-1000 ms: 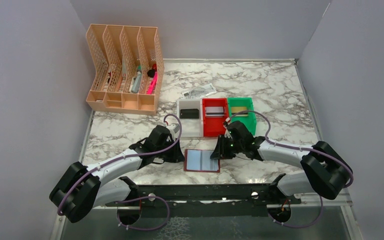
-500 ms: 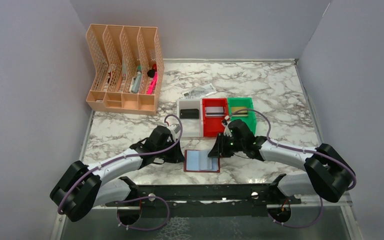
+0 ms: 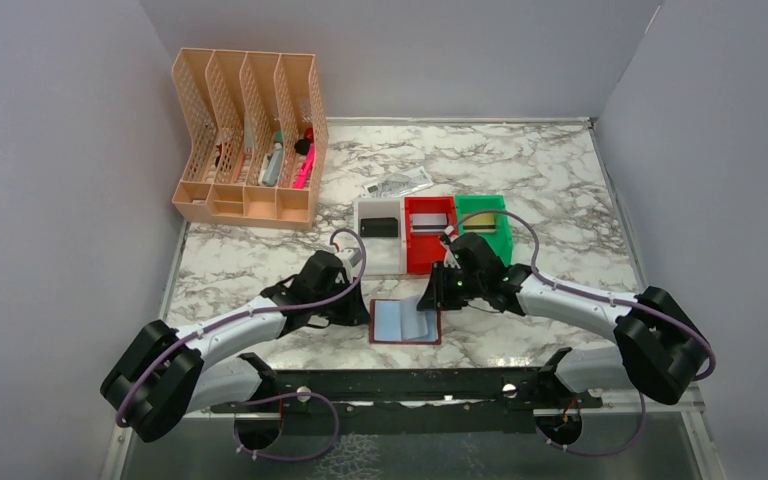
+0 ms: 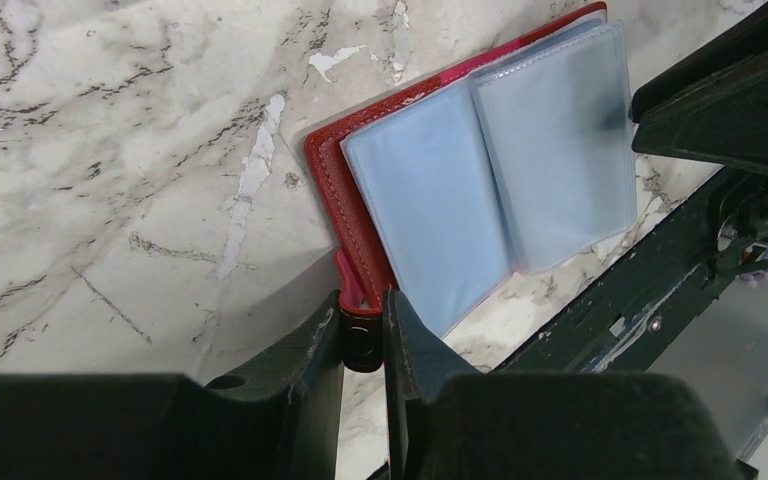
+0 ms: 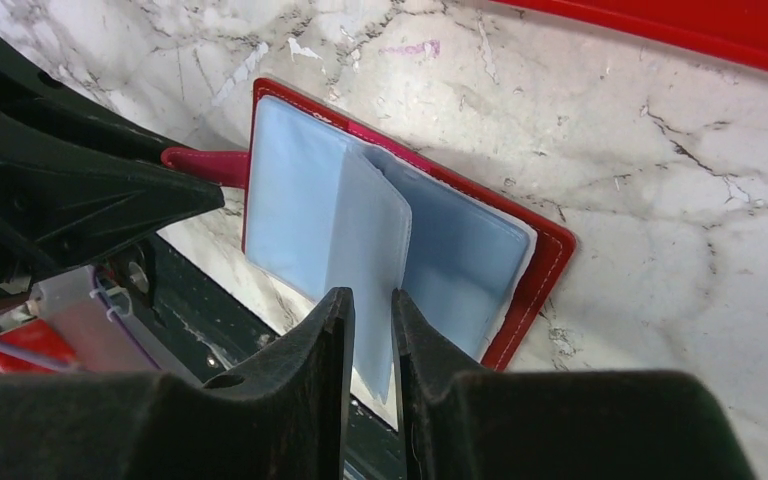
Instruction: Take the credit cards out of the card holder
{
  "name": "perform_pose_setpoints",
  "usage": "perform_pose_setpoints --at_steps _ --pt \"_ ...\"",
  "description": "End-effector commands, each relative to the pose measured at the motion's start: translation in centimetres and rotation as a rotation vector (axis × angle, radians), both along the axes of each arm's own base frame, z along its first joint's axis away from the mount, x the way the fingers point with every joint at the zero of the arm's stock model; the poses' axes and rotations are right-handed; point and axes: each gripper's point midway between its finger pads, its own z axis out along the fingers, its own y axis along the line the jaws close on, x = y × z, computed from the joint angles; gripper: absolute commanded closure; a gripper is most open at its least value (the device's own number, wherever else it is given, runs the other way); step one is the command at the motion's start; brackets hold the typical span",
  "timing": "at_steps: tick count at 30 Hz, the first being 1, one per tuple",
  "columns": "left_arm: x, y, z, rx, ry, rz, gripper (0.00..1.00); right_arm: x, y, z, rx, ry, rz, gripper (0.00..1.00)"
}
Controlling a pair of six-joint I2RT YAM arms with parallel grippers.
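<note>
Two tools: left tool clenched on wallet tab; right tool part open, turning clear sleeve.
Risk: sleeve tearing, or wallet sliding if tab grip slips.

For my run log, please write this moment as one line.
left gripper: shut on tab of card holder | right gripper: part open at plastic sleeve

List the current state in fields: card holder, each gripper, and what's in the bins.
card holder: open flat, sleeves up
left gripper: shut on side tab
right gripper: part open at one plastic sleeve, raised
white bin: black card
red bin: pale card
green bin: gold card, partly visible
cards in sleeves: none visible
</note>
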Motion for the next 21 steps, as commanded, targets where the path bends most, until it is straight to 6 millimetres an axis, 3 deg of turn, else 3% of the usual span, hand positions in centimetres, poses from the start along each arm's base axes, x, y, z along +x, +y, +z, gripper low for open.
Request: perform_pose_setpoints --at_steps 1,6,15,21 --pt "0.7 -1.2 1.5 -0.039 -0.031 -0.027 0.78 0.3 -0.4 0.8 -0.046 -0.044 0.009 0.76" --pt "0.7 -1.2 1.5 -0.038 -0.032 -0.030 0.79 -0.7 1.9 3.4 0.149 -0.065 0.075 0.78" --pt "0.6 -1.2 1.6 -0.042 -0.032 -0.031 0.79 -0.8 1.6 1.7 0.106 -0.015 0.049 0.85" --pt "0.8 -1.3 1.6 -0.040 -0.032 -0.028 0.79 -1.4 3.5 3.4 0.237 -0.014 0.122 0.79"
